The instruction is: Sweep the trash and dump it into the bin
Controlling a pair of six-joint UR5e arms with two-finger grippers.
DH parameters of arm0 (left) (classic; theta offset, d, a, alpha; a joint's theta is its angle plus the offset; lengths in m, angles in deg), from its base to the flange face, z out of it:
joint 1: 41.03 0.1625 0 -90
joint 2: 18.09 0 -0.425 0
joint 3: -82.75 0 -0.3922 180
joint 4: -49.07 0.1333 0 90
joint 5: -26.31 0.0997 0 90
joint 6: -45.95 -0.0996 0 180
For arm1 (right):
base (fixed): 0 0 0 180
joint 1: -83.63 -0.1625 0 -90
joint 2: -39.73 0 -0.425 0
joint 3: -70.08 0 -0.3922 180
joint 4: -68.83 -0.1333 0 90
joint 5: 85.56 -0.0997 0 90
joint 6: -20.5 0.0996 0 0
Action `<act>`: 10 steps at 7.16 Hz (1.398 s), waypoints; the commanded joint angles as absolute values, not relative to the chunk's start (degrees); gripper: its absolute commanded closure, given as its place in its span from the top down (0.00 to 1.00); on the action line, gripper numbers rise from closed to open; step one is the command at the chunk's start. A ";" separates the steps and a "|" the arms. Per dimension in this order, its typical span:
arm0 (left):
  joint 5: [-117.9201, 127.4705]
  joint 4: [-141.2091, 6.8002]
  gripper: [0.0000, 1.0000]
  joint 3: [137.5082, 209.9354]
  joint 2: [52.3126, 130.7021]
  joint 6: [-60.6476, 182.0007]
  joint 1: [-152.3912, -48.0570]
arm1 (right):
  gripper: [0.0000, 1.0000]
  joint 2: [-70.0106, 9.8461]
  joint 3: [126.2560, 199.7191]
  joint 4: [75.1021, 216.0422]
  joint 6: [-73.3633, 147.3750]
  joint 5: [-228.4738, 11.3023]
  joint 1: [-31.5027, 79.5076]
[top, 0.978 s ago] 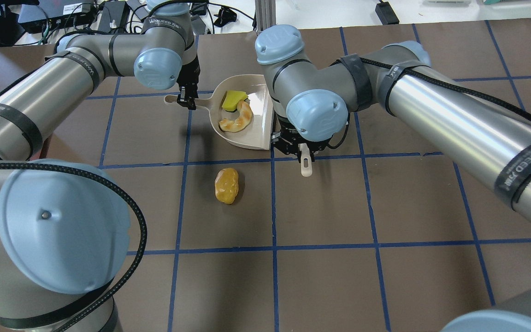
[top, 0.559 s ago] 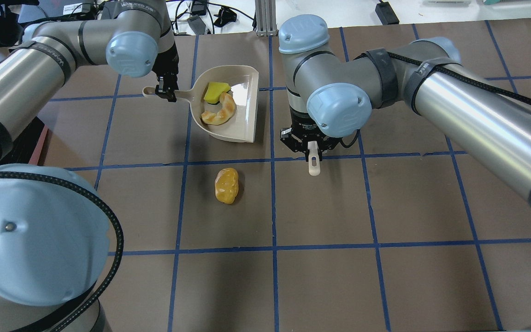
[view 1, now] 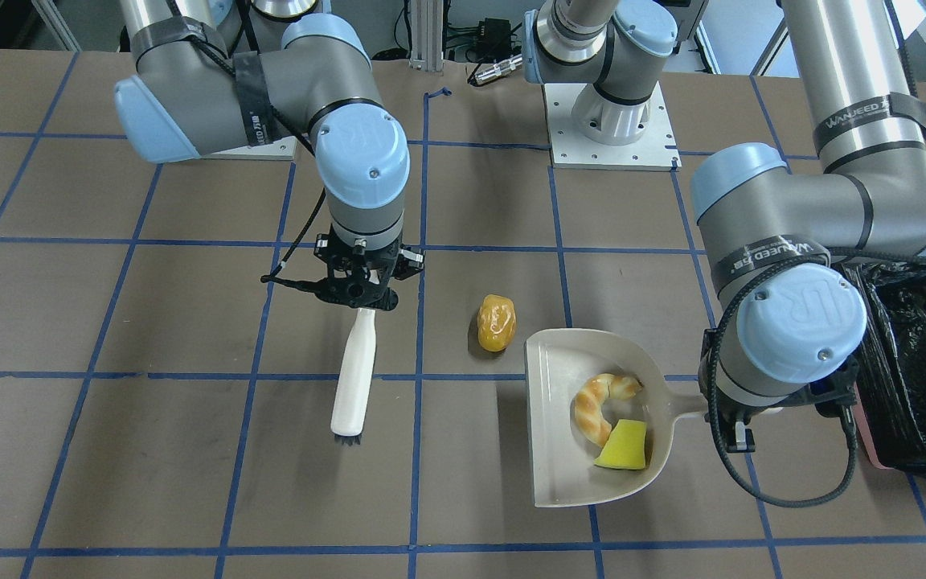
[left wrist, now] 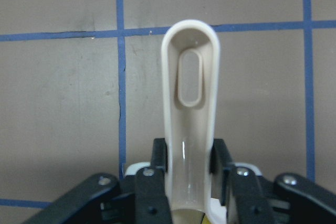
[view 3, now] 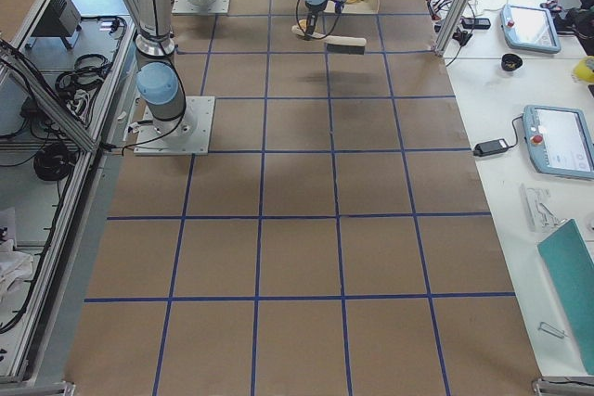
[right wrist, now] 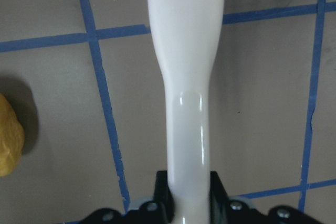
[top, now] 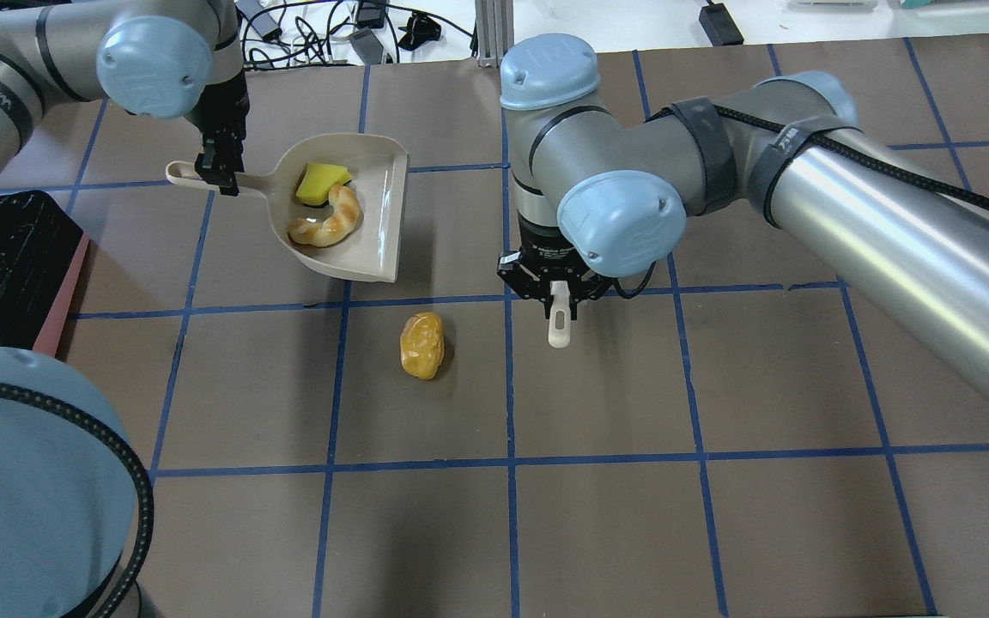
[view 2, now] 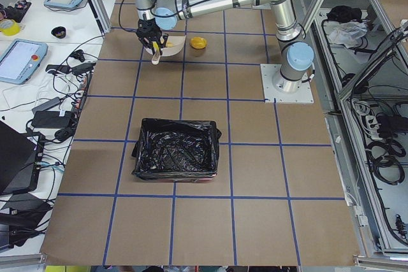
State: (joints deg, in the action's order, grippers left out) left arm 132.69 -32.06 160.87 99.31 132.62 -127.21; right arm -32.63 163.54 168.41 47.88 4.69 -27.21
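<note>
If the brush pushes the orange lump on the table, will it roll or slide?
The orange lump looks rounded and oval, so it may roll or wobble sideways rather than slide straight. Its glossy skin suggests the brush bristles could slip off it.

Of the 3 bits of trash, the curved tan croissant-like piece (view 1: 596, 406) and the flat yellow wedge (view 1: 624, 446) lie touching each other inside the beige dustpan (view 1: 559, 474), the wedge nearer its handle end. The glossy orange-yellow oval lump (view 1: 496, 322) lies on its own on the brown tabletop (view 1: 190, 450), near the dustpan's open lip but apart from it, just beside a blue tape line. The bin (view 2: 175, 154), pink, rectangular and lined with a crinkly black bag, stands upright and open-topped at the robot's left, apart from the dustpan.
</note>
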 commanded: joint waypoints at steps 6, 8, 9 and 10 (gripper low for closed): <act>133.71 -21.94 0.00 186.36 84.94 134.89 -126.11 | 0.14 -32.96 163.51 168.22 57.47 2.52 -37.02; 133.53 -16.62 0.00 192.93 82.21 135.51 -126.19 | 0.13 -30.78 163.51 168.49 61.62 0.49 -38.09; 133.62 -11.27 0.00 196.62 81.85 135.51 -126.28 | 0.12 -29.89 163.51 168.67 65.38 -1.87 -38.18; 133.71 -8.78 0.00 198.31 81.93 135.68 -126.37 | 0.12 -29.62 163.60 169.10 65.59 -2.67 -38.36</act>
